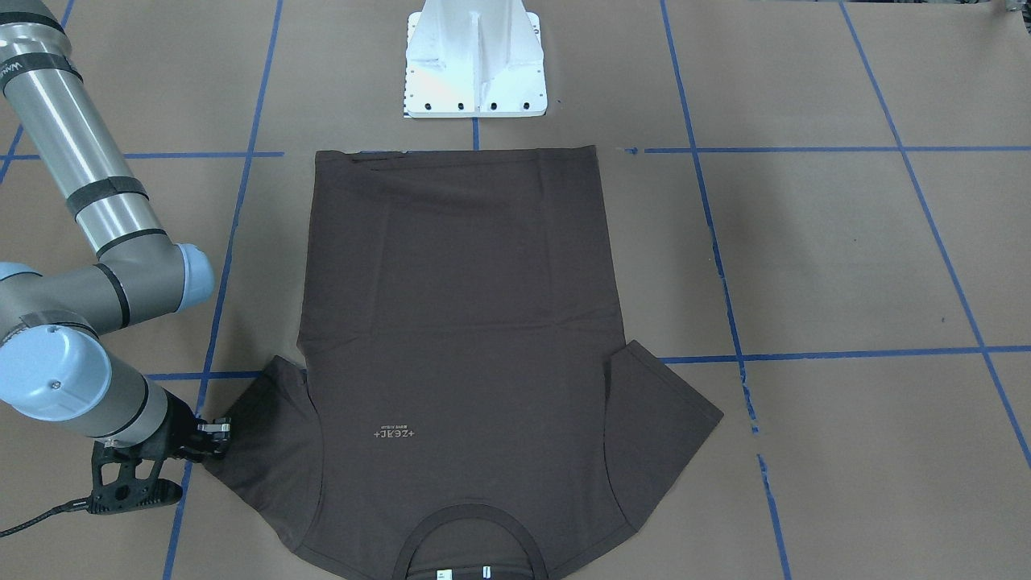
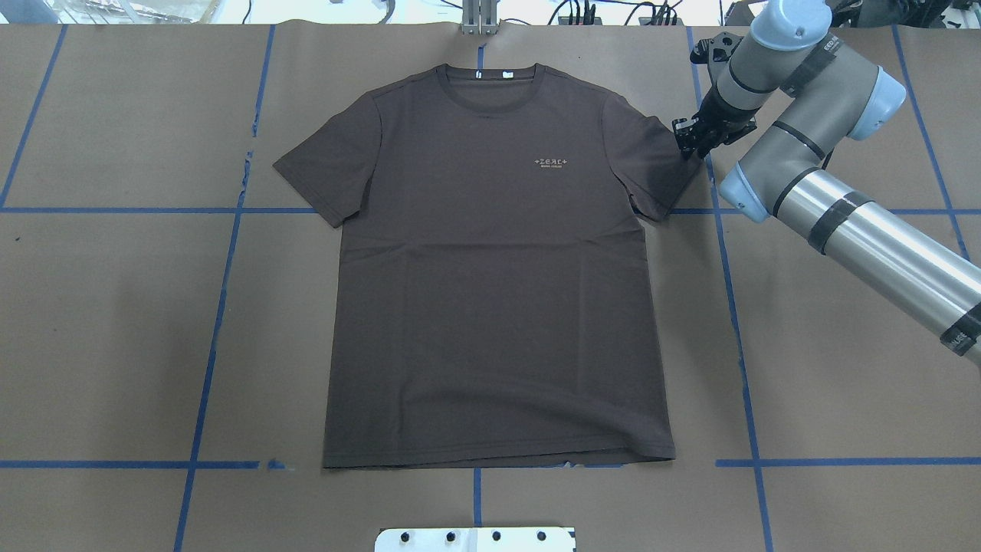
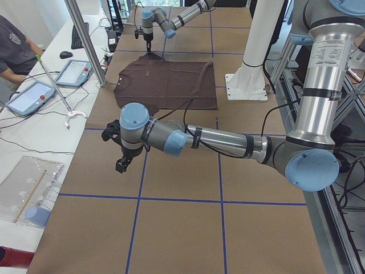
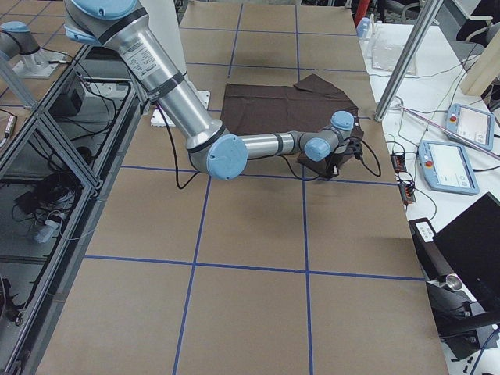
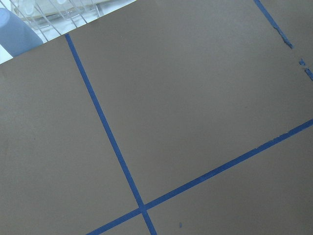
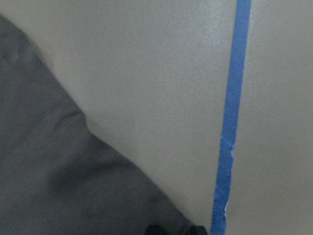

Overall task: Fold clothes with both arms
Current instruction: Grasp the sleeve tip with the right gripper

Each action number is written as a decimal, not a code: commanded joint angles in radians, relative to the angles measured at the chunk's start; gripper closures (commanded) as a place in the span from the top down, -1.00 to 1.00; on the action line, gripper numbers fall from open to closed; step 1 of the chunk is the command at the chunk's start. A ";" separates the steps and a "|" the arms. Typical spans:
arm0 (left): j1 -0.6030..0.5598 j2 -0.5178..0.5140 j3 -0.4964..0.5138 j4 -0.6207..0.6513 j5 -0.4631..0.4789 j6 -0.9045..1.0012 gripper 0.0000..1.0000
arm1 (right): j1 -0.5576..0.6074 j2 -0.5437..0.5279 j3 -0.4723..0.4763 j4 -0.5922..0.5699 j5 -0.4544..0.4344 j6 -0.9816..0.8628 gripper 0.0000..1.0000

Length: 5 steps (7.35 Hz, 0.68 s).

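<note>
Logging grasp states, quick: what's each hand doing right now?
Left hand: cannot be told; seen only in a side view, away from the T-shirt.
Right hand: at the T-shirt's sleeve edge; open or closed cannot be told.

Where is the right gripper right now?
In the overhead view, the right gripper is at the tip of the T-shirt sleeve on the view's right, beside a blue tape line.
</note>
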 commanded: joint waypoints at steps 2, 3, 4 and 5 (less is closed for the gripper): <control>0.000 -0.002 0.000 0.000 -0.001 -0.001 1.00 | 0.000 0.008 0.002 -0.001 -0.001 0.002 -1.00; 0.000 -0.002 0.000 0.000 -0.001 -0.001 1.00 | 0.001 0.020 0.005 -0.003 0.000 0.007 -1.00; 0.000 -0.002 0.001 0.000 -0.001 -0.001 1.00 | 0.007 0.034 0.018 -0.006 0.006 0.010 -1.00; 0.000 -0.002 0.001 0.000 0.000 -0.001 1.00 | 0.007 0.072 0.050 -0.024 0.024 0.027 -1.00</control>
